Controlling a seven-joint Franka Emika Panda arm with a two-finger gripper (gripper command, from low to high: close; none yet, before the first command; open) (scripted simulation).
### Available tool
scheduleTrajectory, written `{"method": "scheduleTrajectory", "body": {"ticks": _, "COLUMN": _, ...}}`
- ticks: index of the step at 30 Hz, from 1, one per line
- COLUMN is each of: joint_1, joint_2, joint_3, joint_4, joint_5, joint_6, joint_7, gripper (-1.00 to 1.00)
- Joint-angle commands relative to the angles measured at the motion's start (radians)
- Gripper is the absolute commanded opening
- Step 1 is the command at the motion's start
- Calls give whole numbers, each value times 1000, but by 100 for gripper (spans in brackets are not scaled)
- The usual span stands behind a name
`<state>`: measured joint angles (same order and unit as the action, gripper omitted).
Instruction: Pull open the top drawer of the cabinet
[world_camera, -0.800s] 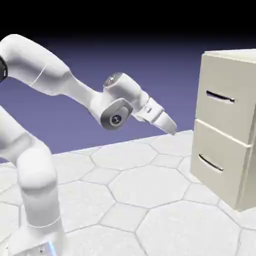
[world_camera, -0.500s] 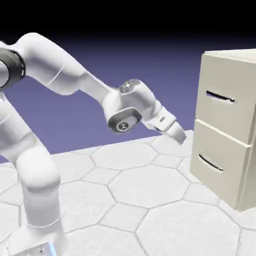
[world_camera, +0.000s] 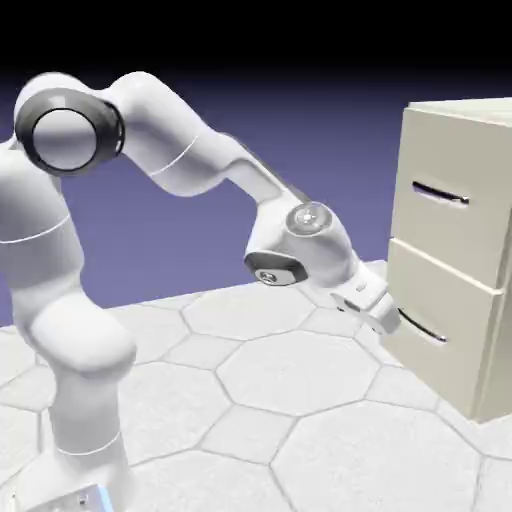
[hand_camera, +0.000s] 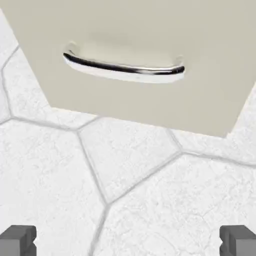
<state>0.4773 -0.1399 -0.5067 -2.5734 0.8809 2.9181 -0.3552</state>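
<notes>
The cream cabinet (world_camera: 497, 340) stands at the exterior view's right. Its top drawer (world_camera: 455, 165) is flush with the front, and its silver bar handle (world_camera: 440, 194) is untouched. My gripper (world_camera: 386, 318) hangs lower, just left of the lower drawer's handle (world_camera: 421, 327), angled down toward it. The hand view holds only the lower drawer's front (hand_camera: 135, 35) with its silver handle (hand_camera: 125, 69), above the floor. My two grey fingertips (hand_camera: 18, 240) sit wide apart at the bottom corners, and the gripper (hand_camera: 128, 242) is open with nothing between them. The top drawer is out of the hand view.
White hexagon-tiled floor (world_camera: 290, 380) spreads under the arm and up to the cabinet's base. The arm's elbow and forearm (world_camera: 200, 160) arch over from the exterior view's left.
The arm has swung right and down. The gripper dropped from about the top drawer's height to the lower drawer's handle and came close to the cabinet front.
</notes>
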Motion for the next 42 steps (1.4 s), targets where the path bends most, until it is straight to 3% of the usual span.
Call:
{"method": "scheduleTrajectory", "body": {"ticks": 1, "joint_1": 18, "joint_2": 17, "joint_3": -20, "joint_4": 9, "joint_5": 35, "joint_6": -5, "joint_7": -44, "gripper": 0}}
{"method": "scheduleTrajectory", "body": {"ticks": 42, "joint_1": 775, "joint_2": 717, "joint_3": -844, "joint_4": 394, "joint_5": 1468, "joint_6": -198, "joint_7": -1827, "gripper": 0}}
